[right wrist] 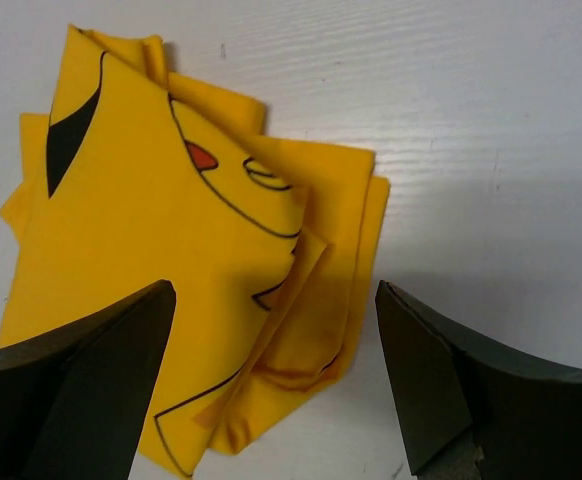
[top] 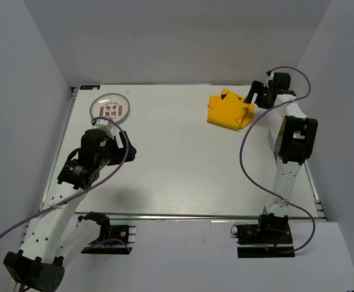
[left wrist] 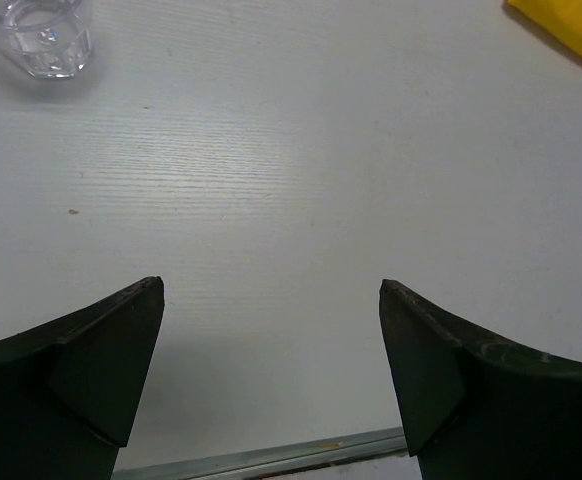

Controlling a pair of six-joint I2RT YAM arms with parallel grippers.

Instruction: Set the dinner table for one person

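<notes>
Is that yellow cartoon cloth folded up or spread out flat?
Folded: the yellow cartoon-printed cloth mat lies in overlapping, rumpled layers on the white plank-grain tabletop.

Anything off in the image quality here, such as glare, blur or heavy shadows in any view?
Top external: soft, even light, with only a faint shadow of the left arm on the dinner table. Left wrist: the table grain is sharp, the left gripper's fingers are near-black silhouettes, and the glass is cropped by the frame edge. Right wrist: the yellow cloth is sharp and saturated, shaded near the dark right gripper's fingers.
</notes>
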